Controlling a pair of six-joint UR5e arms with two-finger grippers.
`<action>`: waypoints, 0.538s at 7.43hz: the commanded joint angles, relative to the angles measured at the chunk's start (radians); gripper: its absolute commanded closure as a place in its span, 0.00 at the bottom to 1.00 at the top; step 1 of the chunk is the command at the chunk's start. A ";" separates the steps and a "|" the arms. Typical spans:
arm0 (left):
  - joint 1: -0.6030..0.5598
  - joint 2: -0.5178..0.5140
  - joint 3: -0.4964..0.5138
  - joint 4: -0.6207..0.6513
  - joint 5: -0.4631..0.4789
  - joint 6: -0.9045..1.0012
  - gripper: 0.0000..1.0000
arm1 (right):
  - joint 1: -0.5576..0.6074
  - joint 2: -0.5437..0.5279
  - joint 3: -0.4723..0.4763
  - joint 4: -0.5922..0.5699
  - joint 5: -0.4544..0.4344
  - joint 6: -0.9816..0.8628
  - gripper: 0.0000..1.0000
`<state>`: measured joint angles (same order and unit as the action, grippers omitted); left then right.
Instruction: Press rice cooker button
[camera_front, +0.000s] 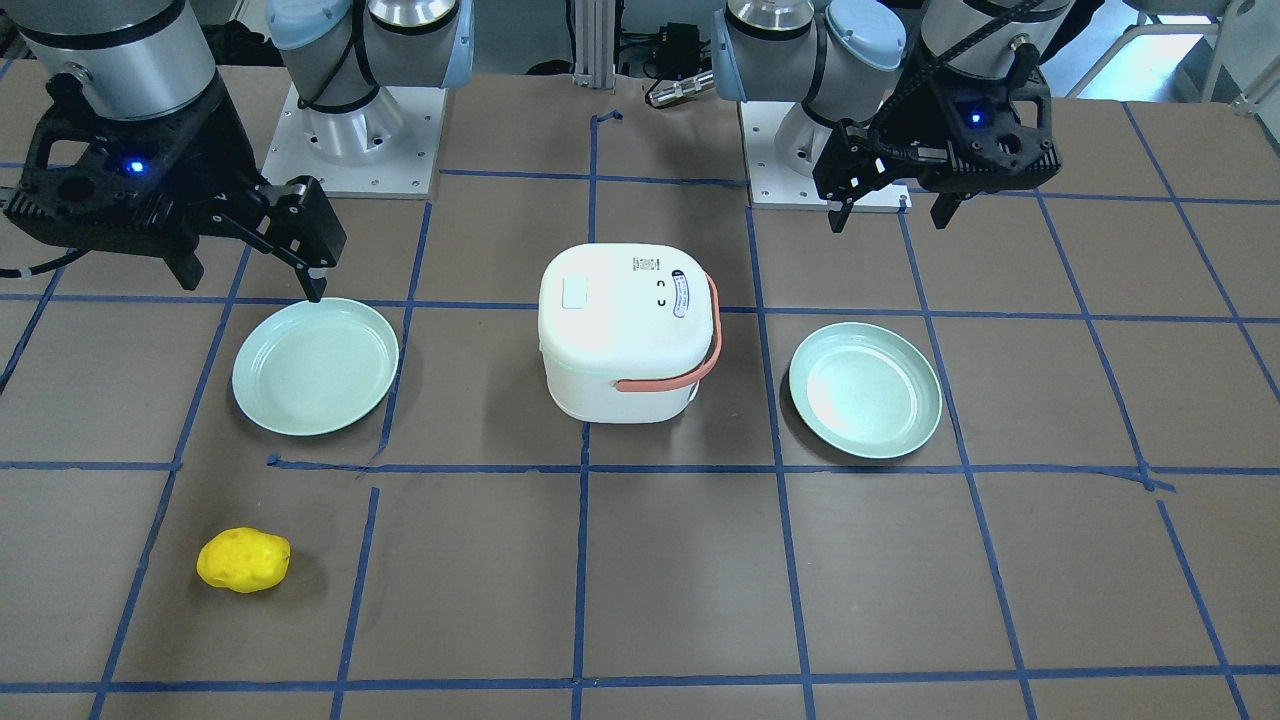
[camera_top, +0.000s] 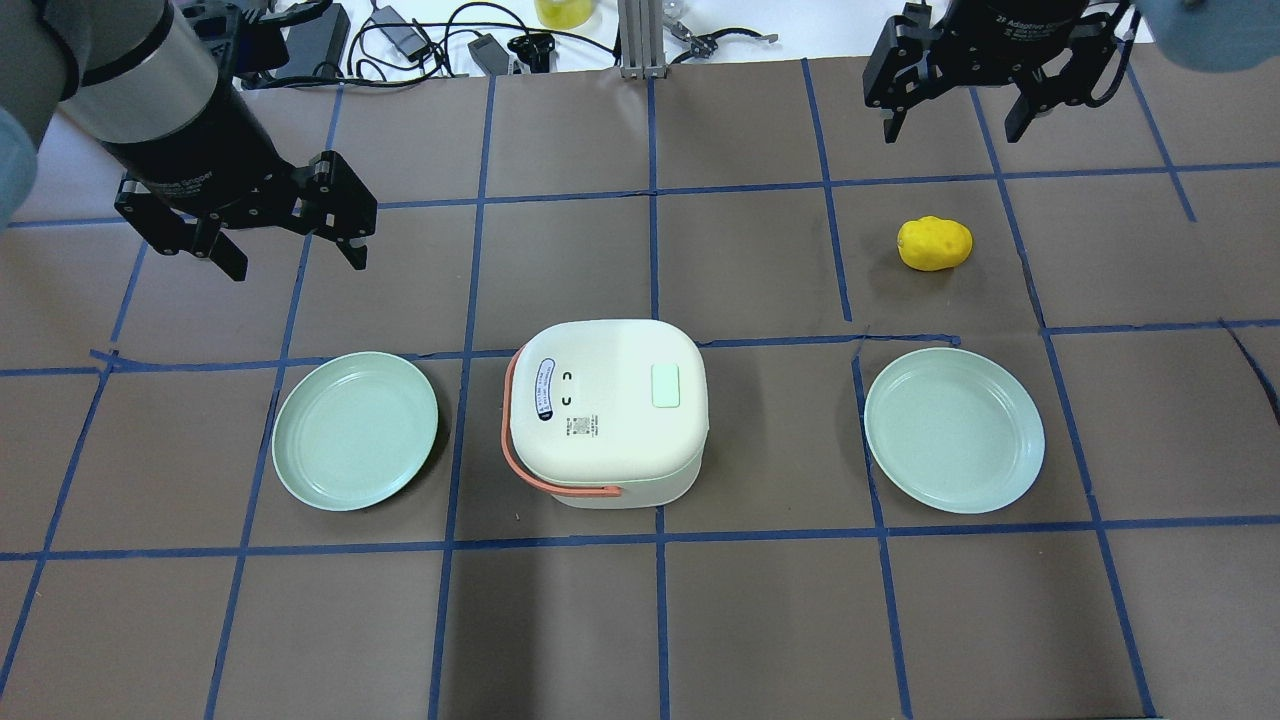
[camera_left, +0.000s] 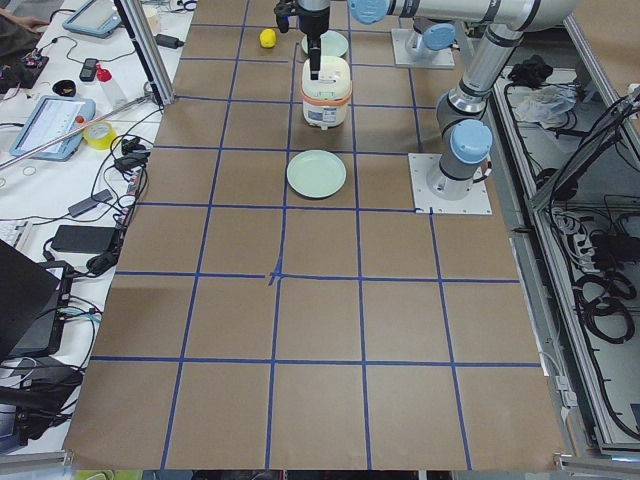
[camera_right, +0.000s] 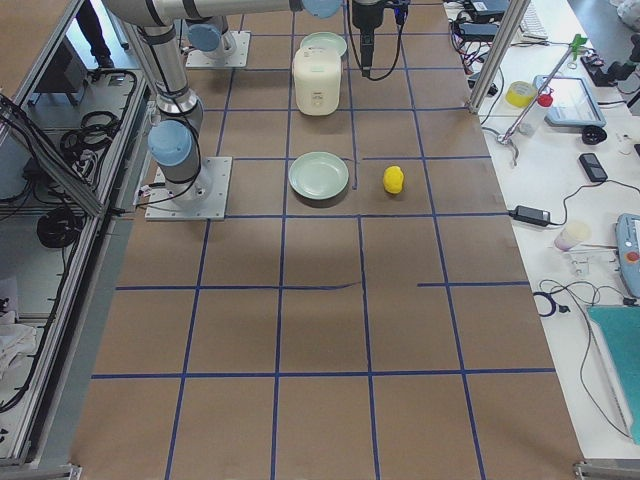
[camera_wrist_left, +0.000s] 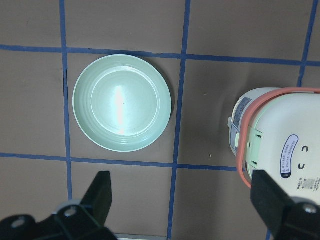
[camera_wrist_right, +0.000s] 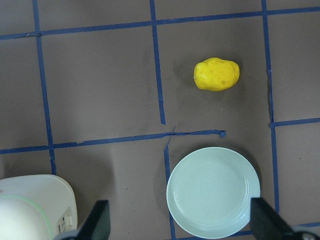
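Observation:
The white rice cooker (camera_top: 605, 405) with an orange handle stands at the table's middle, lid shut. Its pale green square button (camera_top: 665, 385) sits on the lid, and also shows in the front view (camera_front: 577, 293). My left gripper (camera_top: 298, 265) is open and empty, hovering beyond the cooker and to its left. In the left wrist view (camera_wrist_left: 185, 200) the cooker (camera_wrist_left: 280, 150) is at the right edge. My right gripper (camera_top: 950, 130) is open and empty, high over the far right. Its wrist view (camera_wrist_right: 180, 222) shows only the cooker's corner (camera_wrist_right: 30, 205).
Two empty pale green plates lie either side of the cooker, one on the left (camera_top: 355, 430) and one on the right (camera_top: 955, 430). A yellow potato-like object (camera_top: 934, 243) lies beyond the right plate. Cables and devices lie along the table's far edge (camera_top: 430, 30).

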<state>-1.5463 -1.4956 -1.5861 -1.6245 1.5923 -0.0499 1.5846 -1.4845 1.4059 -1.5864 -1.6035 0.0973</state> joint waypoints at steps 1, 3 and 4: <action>0.000 0.000 0.000 0.000 0.000 0.001 0.00 | 0.003 -0.008 0.002 0.002 0.002 0.002 0.00; 0.000 0.000 0.000 0.000 0.000 0.001 0.00 | 0.006 -0.010 0.010 0.005 0.001 0.013 0.00; 0.000 0.000 0.000 0.000 0.000 0.001 0.00 | 0.008 -0.014 0.010 0.005 0.001 0.015 0.00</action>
<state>-1.5463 -1.4956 -1.5861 -1.6245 1.5923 -0.0491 1.5903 -1.4948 1.4134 -1.5827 -1.6025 0.1085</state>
